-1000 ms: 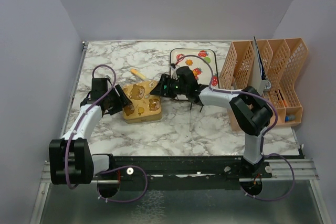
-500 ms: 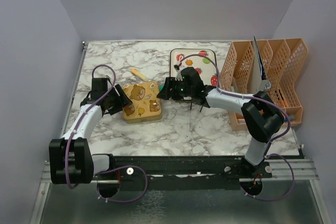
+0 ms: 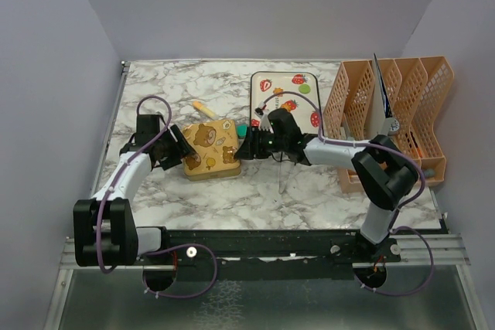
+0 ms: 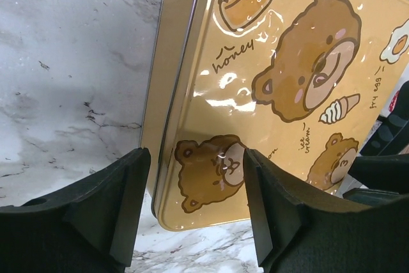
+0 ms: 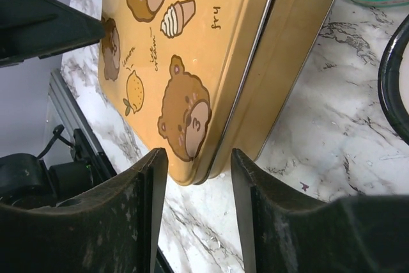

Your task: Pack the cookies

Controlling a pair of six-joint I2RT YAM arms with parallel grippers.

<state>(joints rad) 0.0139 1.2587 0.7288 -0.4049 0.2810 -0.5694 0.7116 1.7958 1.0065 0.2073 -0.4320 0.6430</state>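
A yellow tin (image 3: 209,148) printed with bears lies on the marble with its lid on. My left gripper (image 3: 178,150) is at its left end, open, the tin's corner (image 4: 192,183) between the spread fingers without contact. My right gripper (image 3: 244,147) is at the tin's right end, also open, with a corner of the tin (image 5: 211,158) in the gap and space on both sides. A small orange shape (image 3: 278,91) and a green one (image 3: 305,89) are printed on the strawberry-print tray (image 3: 257,98). A teal round piece (image 3: 254,123) sits just behind my right gripper.
An orange mesh file rack (image 3: 394,113) stands at the right with papers in it. A short yellow stick (image 3: 199,106) lies behind the tin. The tray's dark rim (image 5: 391,81) is close to the right of my right fingers.
My right gripper has moved to the tin's near right corner, its jaws narrower than before. The teal piece is now uncovered. The left arm has barely moved.
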